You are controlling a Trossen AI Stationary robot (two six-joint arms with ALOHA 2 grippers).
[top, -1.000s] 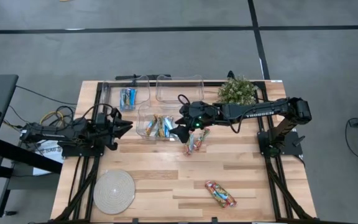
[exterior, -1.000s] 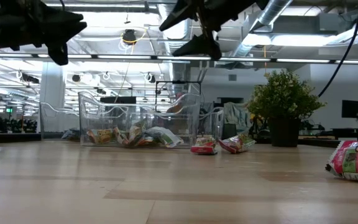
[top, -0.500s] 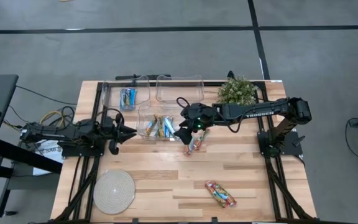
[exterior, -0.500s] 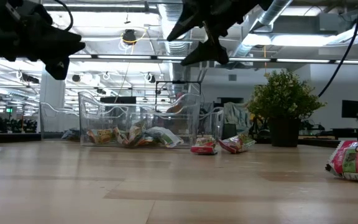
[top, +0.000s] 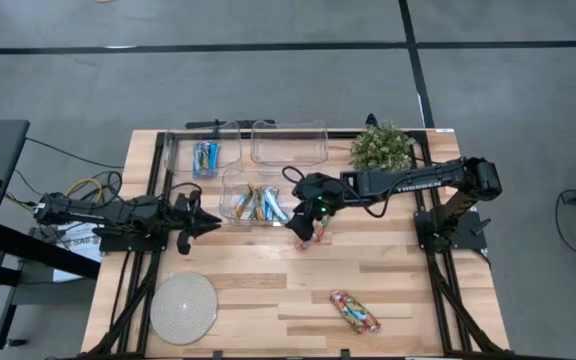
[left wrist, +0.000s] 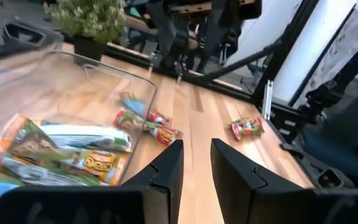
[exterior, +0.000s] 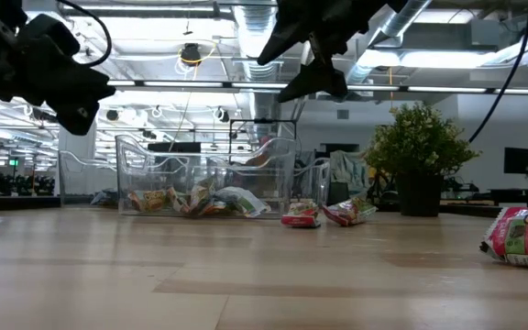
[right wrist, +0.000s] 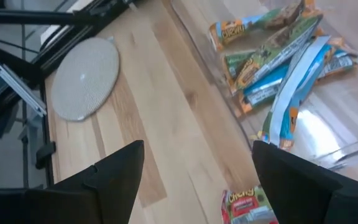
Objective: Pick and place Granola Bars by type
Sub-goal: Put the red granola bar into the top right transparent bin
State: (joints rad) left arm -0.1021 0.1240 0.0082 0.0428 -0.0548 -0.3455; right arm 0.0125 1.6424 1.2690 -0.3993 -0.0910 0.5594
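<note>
Two arms up rn, neither carrying anything. My right fingers (top: 303,222) hang above the counter (top: 268,290), spread wide w/ nothing between them, just past the corner of the middle clear bin (top: 230,190). Right wrist view shows both of my dark fingers (right wrist: 114,174) far apart over bare wood, w/ the round pale disc (right wrist: 86,78) off toward the counter's edge.

Left fingers (top: 200,222) sit over the left side of the counter, beside the same bin; they're parted only a little, nothing gripped.

Granola Bars are spread around: a mixed pile (top: 256,203) of multicoloured and blue wrappers lies in the middle bin, a few blue ones (top: 206,156) sit in the back-left bin, and the back-right bin (top: 288,142) looks bare. A pair of multicoloured bars (top: 315,230) lies on the wood right under my right fingers, just outside the bin. Another multicoloured one (top: 354,311) lies well apart, near the front edge. Potted plant (top: 381,146) is at the back right.
</note>
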